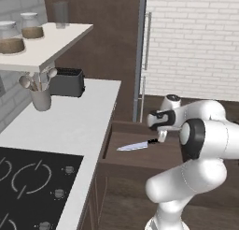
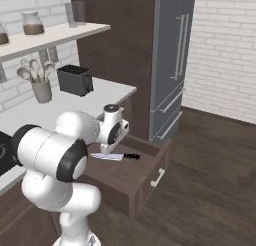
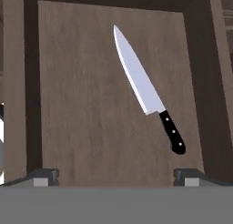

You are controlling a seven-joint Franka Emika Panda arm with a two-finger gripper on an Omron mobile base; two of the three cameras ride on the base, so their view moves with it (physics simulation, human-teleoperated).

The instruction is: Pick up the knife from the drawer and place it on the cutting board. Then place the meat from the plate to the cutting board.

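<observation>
The drawer (image 1: 122,169) stands pulled out from under the counter, its dark wooden floor (image 3: 86,109) bare except for the knife. The knife (image 3: 139,79) lies flat and slanted on that floor, silver blade pointing away and black handle (image 3: 173,133) nearer my fingers. From the base it appears as a pale blade (image 1: 135,145) with its handle toward the arm, and again as the knife (image 2: 112,156) inside the drawer (image 2: 148,182). My gripper (image 3: 116,176) hovers above the drawer, open, with nothing between its fingertips (image 3: 45,175). The cutting board, plate and meat are out of view.
A white counter (image 1: 70,121) carries a black toaster (image 1: 67,82) and a utensil holder (image 1: 41,99); a black cooktop (image 1: 28,187) lies nearer. A shelf with jars (image 1: 32,42) hangs above. The tall grey fridge (image 2: 172,60) stands beyond the drawer, with wooden floor to the right.
</observation>
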